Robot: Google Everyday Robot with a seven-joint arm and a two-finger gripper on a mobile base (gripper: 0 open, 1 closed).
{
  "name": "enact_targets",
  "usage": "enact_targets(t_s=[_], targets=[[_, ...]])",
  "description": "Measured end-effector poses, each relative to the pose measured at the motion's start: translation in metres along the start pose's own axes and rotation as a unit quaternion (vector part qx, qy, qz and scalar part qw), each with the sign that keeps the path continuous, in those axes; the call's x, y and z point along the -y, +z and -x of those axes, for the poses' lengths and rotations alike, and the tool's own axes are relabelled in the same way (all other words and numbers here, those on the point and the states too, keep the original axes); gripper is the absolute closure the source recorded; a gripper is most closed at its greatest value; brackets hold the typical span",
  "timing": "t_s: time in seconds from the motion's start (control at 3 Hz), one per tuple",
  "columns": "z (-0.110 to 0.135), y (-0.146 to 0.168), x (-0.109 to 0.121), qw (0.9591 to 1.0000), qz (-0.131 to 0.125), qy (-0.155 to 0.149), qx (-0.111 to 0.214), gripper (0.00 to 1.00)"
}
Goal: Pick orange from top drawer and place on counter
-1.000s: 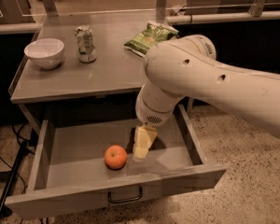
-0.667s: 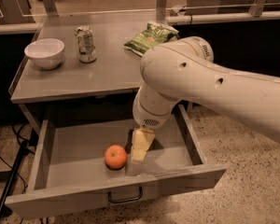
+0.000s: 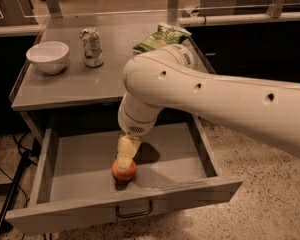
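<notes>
The orange (image 3: 125,173) lies on the floor of the open top drawer (image 3: 70,159), left of its middle and near the front panel with the dark loop handle (image 3: 134,213). My gripper (image 3: 125,156) hangs from the large white arm (image 3: 200,99) and reaches down at a slant into the drawer. Its pale tip sits right on top of the orange and hides the fruit's upper part. The grey counter (image 3: 75,86) is the cabinet top directly behind and above the drawer.
On the counter stand a white bowl (image 3: 47,57) at the back left, a drink can (image 3: 92,46) beside it and a green chip bag (image 3: 160,38) at the back right. A black pole (image 3: 12,191) leans left of the drawer. Speckled floor lies to the right.
My gripper has moved left, from beside the orange's right side to directly over it, now touching its top. The orange has not visibly moved.
</notes>
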State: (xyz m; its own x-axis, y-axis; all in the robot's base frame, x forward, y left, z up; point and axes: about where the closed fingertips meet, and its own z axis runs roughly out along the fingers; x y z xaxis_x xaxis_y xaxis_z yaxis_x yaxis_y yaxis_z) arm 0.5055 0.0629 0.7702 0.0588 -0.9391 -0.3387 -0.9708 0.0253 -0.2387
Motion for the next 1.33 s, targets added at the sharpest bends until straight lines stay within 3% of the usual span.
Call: enact_targets(t_s=[0.33, 1.0, 1.33], targets=[[0.001, 0.010, -0.004, 1.0000, -0.001, 0.009, -0.004, 0.00], [0.002, 0.059, 0.004, 0.9993, -0.001, 0.036, 0.006, 0.00], [-0.020, 0.093, 0.010, 0.9972, 0.003, 0.074, 0.011, 0.00]])
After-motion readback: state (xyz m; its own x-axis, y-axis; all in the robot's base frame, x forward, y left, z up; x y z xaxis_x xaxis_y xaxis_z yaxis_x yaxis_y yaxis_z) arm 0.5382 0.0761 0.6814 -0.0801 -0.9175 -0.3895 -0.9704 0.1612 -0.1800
